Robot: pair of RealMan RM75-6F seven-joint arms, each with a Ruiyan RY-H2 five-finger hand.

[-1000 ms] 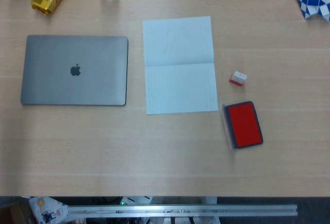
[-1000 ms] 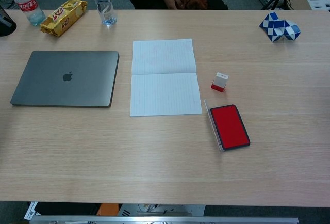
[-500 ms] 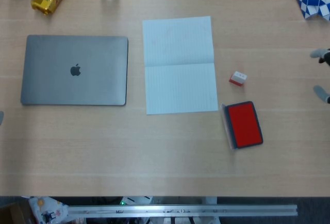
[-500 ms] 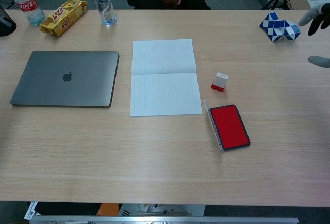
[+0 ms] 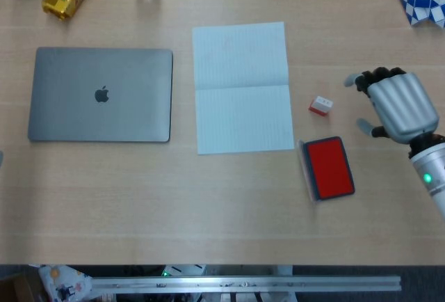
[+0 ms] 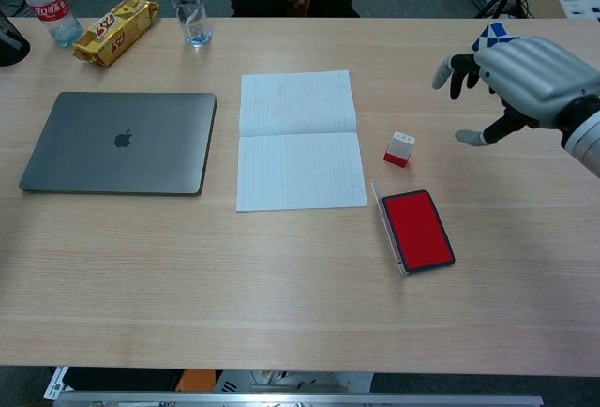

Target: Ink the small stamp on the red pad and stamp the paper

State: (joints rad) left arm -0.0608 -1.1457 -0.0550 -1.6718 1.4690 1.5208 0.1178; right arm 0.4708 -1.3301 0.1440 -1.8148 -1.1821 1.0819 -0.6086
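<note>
Fingers point(image 5: 362, 81) spread near small stamp point(image 5: 320, 105), laptop point(image 5: 101, 94) far left

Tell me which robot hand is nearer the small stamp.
Right. The right robot hand hovers open beside the small stamp, not touching it. Only a fingertip of the left robot hand shows, at the left edge of the head view.

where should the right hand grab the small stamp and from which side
Pinch the white upper body of the small red-and-white block stamp from above, coming from its right, where the open right hand hovers. It stands upright, red base down, clear of the open red ink pad.
</note>
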